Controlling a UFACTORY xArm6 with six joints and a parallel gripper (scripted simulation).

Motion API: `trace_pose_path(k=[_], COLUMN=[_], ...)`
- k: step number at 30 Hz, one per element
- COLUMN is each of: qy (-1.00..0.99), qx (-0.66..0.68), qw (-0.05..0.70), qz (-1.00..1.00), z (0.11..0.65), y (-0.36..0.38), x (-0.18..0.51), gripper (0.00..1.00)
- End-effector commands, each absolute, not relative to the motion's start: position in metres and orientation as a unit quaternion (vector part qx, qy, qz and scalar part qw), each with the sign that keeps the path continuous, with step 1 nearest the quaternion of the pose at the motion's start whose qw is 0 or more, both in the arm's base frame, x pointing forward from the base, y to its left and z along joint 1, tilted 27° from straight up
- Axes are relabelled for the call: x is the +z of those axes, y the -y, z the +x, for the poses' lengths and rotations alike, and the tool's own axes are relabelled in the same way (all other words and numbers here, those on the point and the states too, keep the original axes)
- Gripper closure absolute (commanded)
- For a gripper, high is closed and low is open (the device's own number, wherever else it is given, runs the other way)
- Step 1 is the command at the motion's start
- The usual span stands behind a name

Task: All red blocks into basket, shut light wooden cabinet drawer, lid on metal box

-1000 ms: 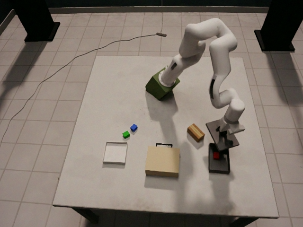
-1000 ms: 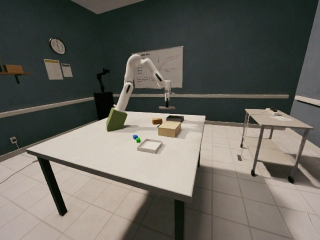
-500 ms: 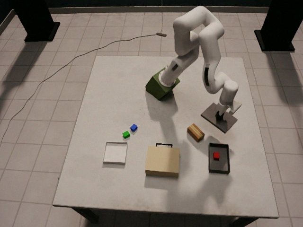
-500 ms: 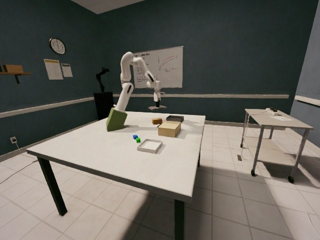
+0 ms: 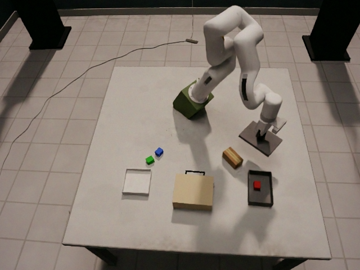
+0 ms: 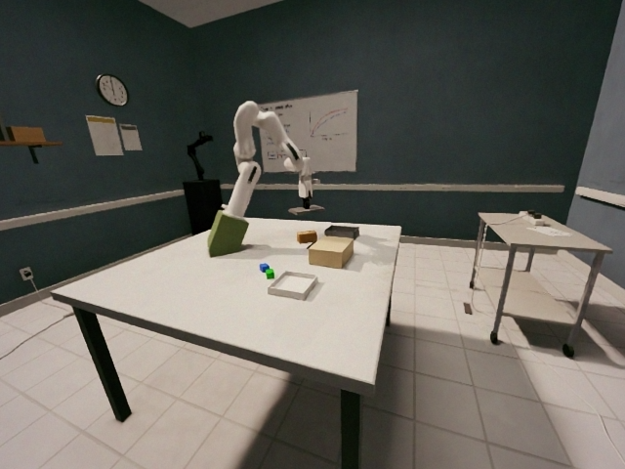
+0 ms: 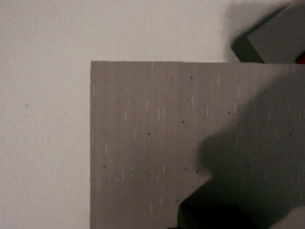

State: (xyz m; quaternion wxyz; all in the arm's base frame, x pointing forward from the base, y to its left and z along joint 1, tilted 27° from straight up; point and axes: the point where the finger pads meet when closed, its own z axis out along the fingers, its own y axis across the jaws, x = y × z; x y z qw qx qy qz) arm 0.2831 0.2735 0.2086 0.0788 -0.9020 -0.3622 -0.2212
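My gripper point(image 5: 260, 134) is shut on the knob of the grey metal lid point(image 5: 260, 140) and holds it in the air, up and behind the metal box. The lid also shows in the exterior view point(image 6: 306, 209) and fills the wrist view point(image 7: 191, 143). The open dark metal box point(image 5: 261, 188) stands at the table's right front, with one red block point(image 5: 256, 185) inside. The white basket point(image 5: 136, 181) stands at the left front with nothing seen in it. The light wooden cabinet point(image 5: 193, 192) sits between them, its black drawer handle point(image 5: 194, 172) close against it.
A blue block point(image 5: 158, 151) and a green block point(image 5: 149, 160) lie behind the basket. A small striped wooden block point(image 5: 232, 157) lies between the cabinet and the lid. The arm's green base point(image 5: 192, 101) stands at the table's middle back.
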Motion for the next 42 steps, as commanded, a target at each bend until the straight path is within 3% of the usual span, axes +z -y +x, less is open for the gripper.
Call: trace_pose_path(k=[1,42], qy=[0.362,0.362], qx=[-0.223,-0.223], qw=[0.079,0.079], qz=[-0.902,-0.902], z=[0.284,0.299], y=[-0.274,-0.288], x=[0.21,0.17], gripper=[1.0,1.0])
